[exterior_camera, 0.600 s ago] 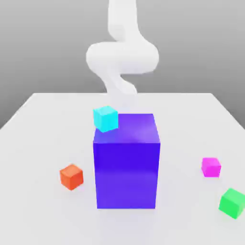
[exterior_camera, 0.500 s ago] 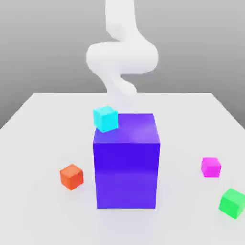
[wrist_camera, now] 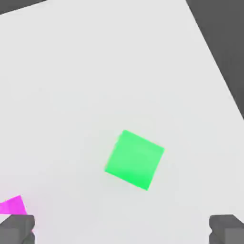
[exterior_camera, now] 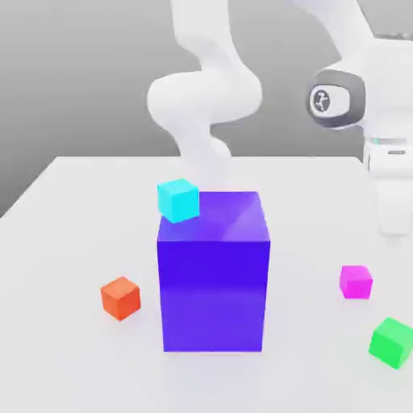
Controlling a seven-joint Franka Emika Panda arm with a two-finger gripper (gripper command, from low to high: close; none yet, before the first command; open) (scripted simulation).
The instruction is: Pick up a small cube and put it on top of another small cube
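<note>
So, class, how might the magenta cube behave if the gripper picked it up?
The magenta cube would probably stay stiff, given its crisp edges. Sitting flat on one face, it seems unlikely to roll. Its smooth-looking sides might slip a little.

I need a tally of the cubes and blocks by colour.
Cyan cube: 1
Orange-red cube: 1
Magenta cube: 1
Green cube: 1
Blue-violet block: 1
Total: 5

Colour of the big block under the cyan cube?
The big block is deep blue-violet, best seen in the exterior view.
</note>
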